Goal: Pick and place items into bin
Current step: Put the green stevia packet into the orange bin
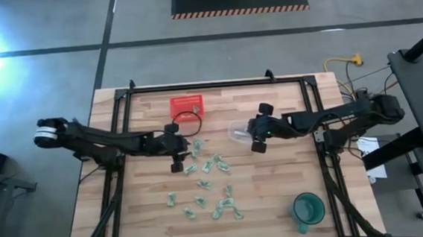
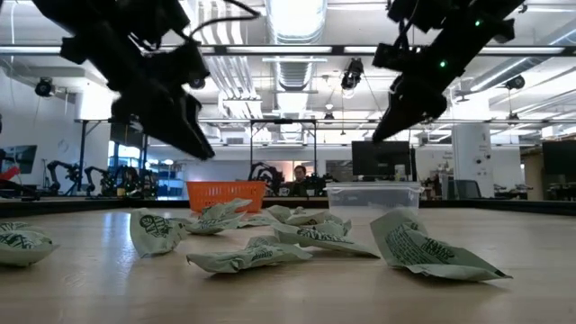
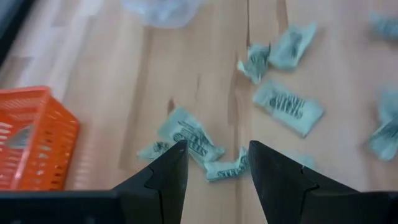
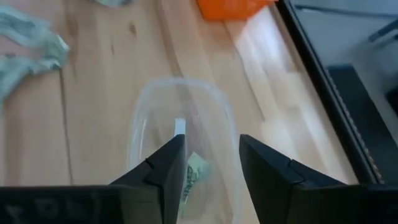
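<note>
Dark print on the pale green wrapped pieces [image 3: 289, 107], too blurred to read. Scattered across the tabletop's [image 1: 128, 214] middle and toward its near edge. Only in the right wrist view: 1 piece [image 4: 194, 174] inside the clear tub [image 4: 140, 124], below the right gripper [image 4: 208, 177], fingers parted, nothing between them. Left gripper [image 3: 214, 171] open above 2 pieces beside the orange basket [image 3: 31, 140]. Green cup [image 1: 307, 209] near the tabletop's right corner.

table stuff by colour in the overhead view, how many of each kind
pale green wrapped pieces: about 16 loose on the wood, small and clumped so the count is rough
orange basket: 1
clear tub: 1
green cup: 1
total: about 19
</note>
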Controlling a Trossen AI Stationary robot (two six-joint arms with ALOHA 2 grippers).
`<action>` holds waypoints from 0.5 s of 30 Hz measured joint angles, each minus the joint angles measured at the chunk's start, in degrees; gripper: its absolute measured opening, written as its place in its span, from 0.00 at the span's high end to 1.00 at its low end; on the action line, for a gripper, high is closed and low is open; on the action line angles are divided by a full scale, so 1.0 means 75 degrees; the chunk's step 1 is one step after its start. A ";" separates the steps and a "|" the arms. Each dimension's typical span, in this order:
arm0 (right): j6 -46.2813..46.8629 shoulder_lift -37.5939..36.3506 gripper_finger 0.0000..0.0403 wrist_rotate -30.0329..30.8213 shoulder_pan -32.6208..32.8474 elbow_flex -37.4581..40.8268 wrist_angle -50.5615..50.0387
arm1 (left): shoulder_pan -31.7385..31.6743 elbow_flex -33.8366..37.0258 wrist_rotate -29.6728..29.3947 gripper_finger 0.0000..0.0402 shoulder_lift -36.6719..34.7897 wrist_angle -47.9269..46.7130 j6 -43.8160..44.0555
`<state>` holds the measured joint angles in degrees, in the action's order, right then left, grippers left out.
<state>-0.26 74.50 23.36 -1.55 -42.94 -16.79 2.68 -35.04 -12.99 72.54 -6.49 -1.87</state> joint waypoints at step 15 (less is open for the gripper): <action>0.0098 -0.0286 0.70 -0.0389 0.0620 0.0474 -0.0024 | -0.0006 -0.1013 0.0445 0.62 0.1987 -0.0641 -0.1944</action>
<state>0.48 72.36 20.45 3.09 -39.39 -16.97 2.63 -42.64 -9.65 87.44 -11.30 -16.45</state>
